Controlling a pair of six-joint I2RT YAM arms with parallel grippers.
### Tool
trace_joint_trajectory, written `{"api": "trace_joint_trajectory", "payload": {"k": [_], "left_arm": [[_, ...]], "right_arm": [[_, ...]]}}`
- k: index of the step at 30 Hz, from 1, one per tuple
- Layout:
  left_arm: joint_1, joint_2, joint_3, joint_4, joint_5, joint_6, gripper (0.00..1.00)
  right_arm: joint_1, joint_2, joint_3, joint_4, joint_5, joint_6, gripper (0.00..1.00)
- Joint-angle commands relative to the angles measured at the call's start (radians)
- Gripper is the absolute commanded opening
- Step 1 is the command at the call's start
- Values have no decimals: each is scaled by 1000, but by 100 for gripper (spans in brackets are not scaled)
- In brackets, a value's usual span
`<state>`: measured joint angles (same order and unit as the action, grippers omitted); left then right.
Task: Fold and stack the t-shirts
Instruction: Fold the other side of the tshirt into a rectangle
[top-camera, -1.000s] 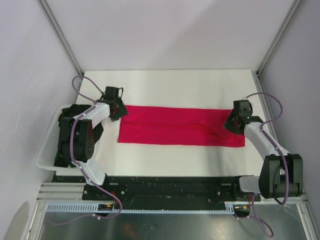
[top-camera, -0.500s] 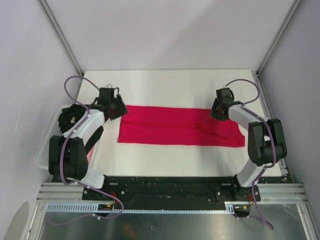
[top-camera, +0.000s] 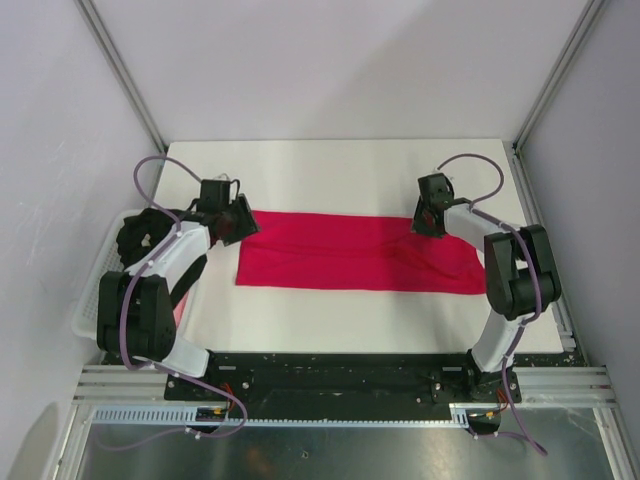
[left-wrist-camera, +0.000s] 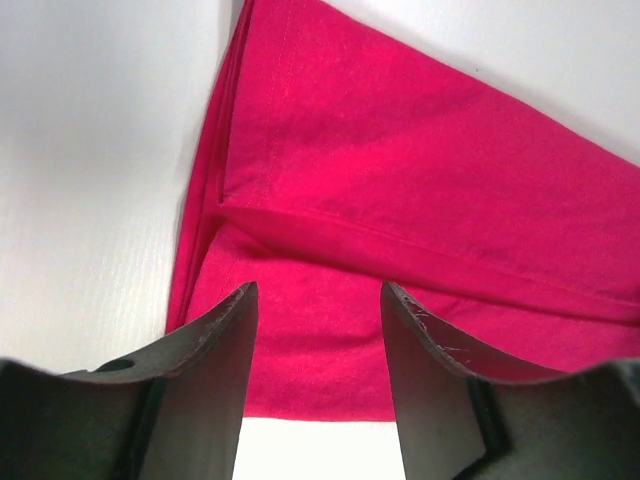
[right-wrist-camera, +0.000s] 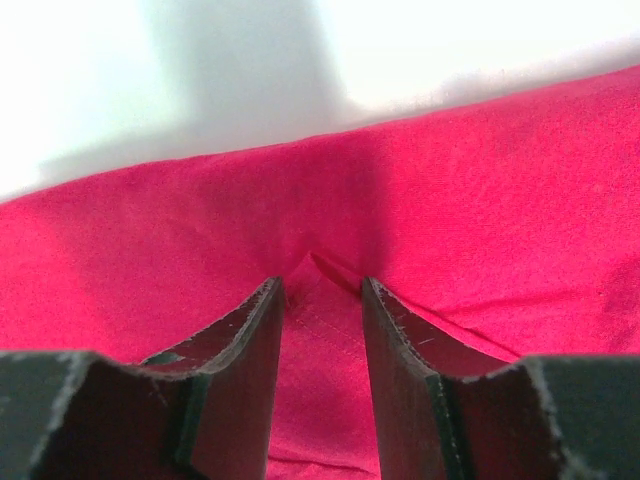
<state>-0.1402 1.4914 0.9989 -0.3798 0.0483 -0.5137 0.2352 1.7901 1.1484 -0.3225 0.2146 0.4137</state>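
Note:
A bright red t-shirt (top-camera: 360, 252) lies flat on the white table (top-camera: 340, 175), folded into a long strip running left to right. My left gripper (top-camera: 238, 222) is raised above the strip's far-left corner. In its wrist view it is open (left-wrist-camera: 318, 295), with the layered red cloth (left-wrist-camera: 400, 190) and its near edge under the gap. My right gripper (top-camera: 431, 216) stands at the far edge of the strip, towards its right end. It is open (right-wrist-camera: 320, 290) over the red cloth (right-wrist-camera: 150, 250), where a small stitched fold rises between the fingertips (right-wrist-camera: 268, 300).
A white lattice basket (top-camera: 92, 305) hangs off the table's left edge, behind the left arm. It holds something dark (top-camera: 130, 238) and a pale pink scrap (top-camera: 179, 311). Metal frame posts (top-camera: 125, 75) rise at the back corners.
My right gripper has moved left and away from the shirt's right end to its far edge. The left gripper has stayed by the far-left corner while its arm swung.

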Motion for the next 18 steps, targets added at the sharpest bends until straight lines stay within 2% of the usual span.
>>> {"api": "trace_joint_trajectory", "payload": {"k": [1, 5, 8, 18], "left_arm": [[-11, -21, -13, 19, 25, 26, 57], [-18, -22, -16, 22, 29, 22, 57], [-21, -24, -18, 24, 29, 20, 57], [-31, -31, -22, 24, 34, 19, 56]], "right_arm": [[10, 20, 41, -2, 54, 2, 37], [36, 1, 41, -40, 85, 23, 20], [63, -25, 40, -73, 110, 42, 11], [149, -111, 21, -198, 139, 120, 6]]}}
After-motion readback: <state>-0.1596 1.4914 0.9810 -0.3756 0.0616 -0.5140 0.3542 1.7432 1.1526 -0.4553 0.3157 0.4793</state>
